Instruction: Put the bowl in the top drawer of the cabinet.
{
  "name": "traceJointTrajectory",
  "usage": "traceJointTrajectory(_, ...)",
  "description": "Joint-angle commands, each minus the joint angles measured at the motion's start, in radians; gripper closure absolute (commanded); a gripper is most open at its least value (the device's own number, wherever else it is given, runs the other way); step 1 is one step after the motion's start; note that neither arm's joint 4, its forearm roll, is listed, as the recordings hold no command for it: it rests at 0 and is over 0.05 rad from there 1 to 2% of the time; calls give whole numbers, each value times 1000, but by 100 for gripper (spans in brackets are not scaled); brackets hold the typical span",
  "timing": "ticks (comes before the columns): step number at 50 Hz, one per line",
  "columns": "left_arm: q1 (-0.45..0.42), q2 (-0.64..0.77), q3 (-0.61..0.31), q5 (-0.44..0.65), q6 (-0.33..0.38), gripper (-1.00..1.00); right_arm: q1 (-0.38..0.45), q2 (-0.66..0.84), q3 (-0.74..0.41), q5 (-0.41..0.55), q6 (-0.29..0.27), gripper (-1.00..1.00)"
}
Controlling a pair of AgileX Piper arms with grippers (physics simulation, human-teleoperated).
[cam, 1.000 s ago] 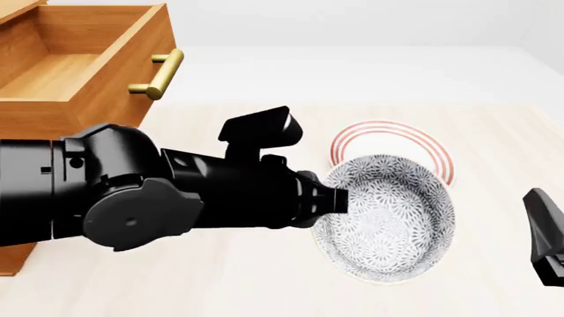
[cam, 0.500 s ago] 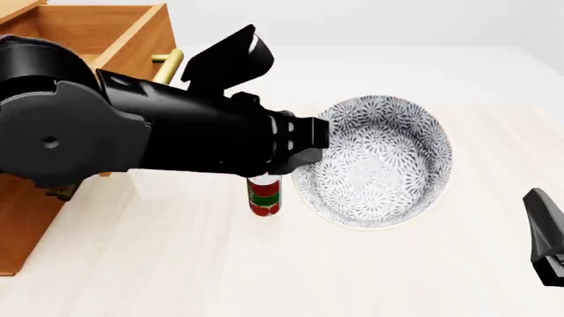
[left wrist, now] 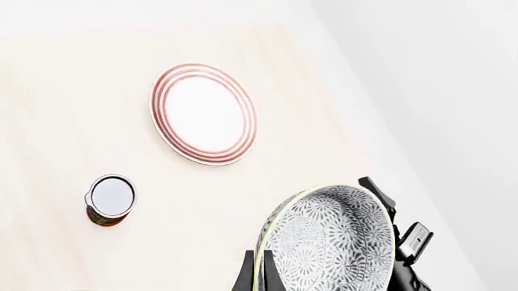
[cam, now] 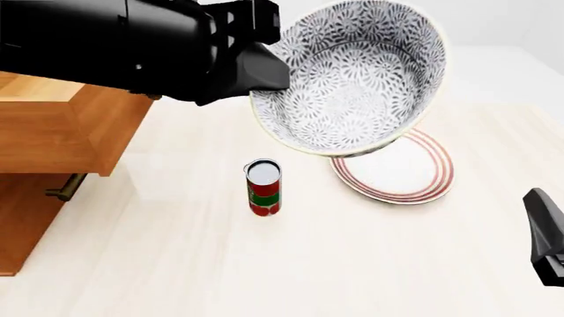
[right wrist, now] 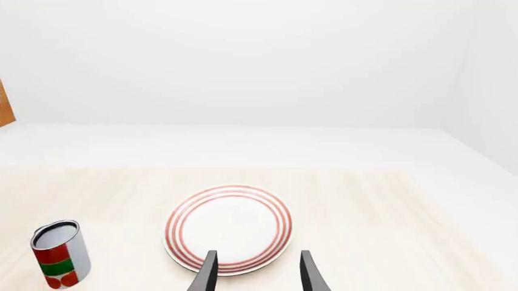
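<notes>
So the bowl (cam: 352, 79) is held up in the air by the left gripper (cam: 264, 66), well clear of the table (cam: 352, 264), and it's tipped hard so the patterned inside is turned toward the front camera. The near-left part of the rim is pinched by the jaws, which are closed down onto the bowl's wall; in the left wrist view the bowl (left wrist: 328, 239) is seen as a wide patterned oval beside the dark fingers (left wrist: 247, 276), one inside and one outside the rim, as far as can be made out with that view so cropped.

The bowl is placed right of the cabinet (cam: 53, 142) and not over it. Only a wooden corner of the top drawer (cam: 75, 129) is seen under the black arm, and whether its inside is exposed can't really be told from here. A brass handle (cam: 66, 188) is seen lower down on the cabinet front.

On the table below, a red-ringed plate (cam: 397, 173) is partly covered by the lifted bowl in the front view. A red and green can (cam: 263, 187) is stood upright just left of the plate, not touching it.

The right gripper (right wrist: 255, 270) is kept low at the right edge, its jaws parted with nothing between them, pointed at the plate (right wrist: 228, 227).
</notes>
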Motion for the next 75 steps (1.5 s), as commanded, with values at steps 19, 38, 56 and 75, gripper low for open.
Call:
traceJointTrajectory(19,182,-94,-161,177,42,100,0,3,0,-2,0,-100)
traceJointTrajectory(38,303,-120,-206,227,78,100,0,-4,1,3,0,-100)
traceJointTrajectory(56,423,-152,-210,259,98,100,0,3,0,-3,0,-100)
traceJointTrajectory(75,498,-162,-207,262,97,100,0,3,0,-2,0,-100)
